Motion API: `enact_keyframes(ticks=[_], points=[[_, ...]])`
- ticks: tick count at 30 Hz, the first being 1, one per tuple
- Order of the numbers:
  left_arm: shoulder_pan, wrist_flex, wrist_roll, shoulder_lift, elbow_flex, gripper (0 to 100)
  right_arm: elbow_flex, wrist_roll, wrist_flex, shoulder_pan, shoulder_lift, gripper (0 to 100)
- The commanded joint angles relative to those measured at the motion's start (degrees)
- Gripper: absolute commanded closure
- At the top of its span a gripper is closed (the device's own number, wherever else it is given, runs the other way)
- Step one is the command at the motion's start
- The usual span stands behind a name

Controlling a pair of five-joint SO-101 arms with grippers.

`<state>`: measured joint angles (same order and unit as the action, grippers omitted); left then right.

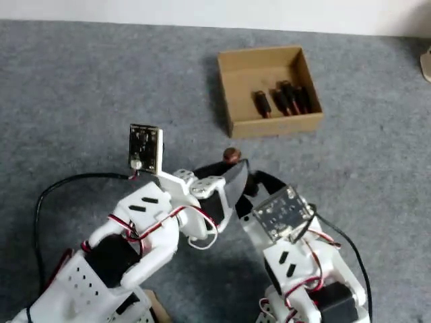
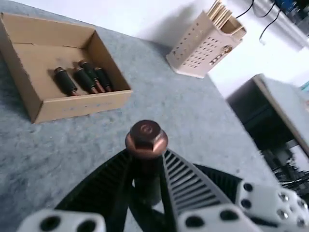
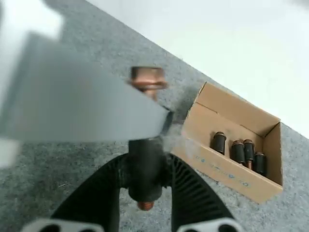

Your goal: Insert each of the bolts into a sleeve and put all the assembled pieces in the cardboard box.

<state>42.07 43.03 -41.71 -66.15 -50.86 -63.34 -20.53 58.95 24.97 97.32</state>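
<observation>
Copper bolt (image 2: 146, 139) looks stiff, light, slick; the left gripper (image 2: 147, 164) has its jaws clenched just below the head. The right gripper (image 3: 145, 166) clasps the black sleeve (image 3: 145, 181) in its jaws.

One cardboard box (image 1: 276, 126) sat at the far side, with four assembled pieces (image 3: 218, 142) inside it. Nearer, there was one copper-headed bolt (image 2: 146, 137) and one dark sleeve (image 3: 145, 169). There were two white robot arms (image 1: 145, 232) and, far right, one perforated holder (image 2: 205, 46).
</observation>
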Motion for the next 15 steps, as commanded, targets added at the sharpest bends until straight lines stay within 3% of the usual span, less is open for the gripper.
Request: enact_keyframes(ticks=[1, 11, 15], points=[[3.82, 2.29, 0.7, -1.01, 2.33, 99, -1.19, -0.09, -4.44, -3.03, 0.48, 99.4], [5.76, 4.4, 7.21, -1.01, 2.24, 99, -2.15, -0.09, -4.79, -2.86, 0.48, 99.4], [4.53, 4.13, 7.3, -0.92, 0.84, 88, -2.15, -0.09, -4.62, -2.86, 0.48, 99.4]])
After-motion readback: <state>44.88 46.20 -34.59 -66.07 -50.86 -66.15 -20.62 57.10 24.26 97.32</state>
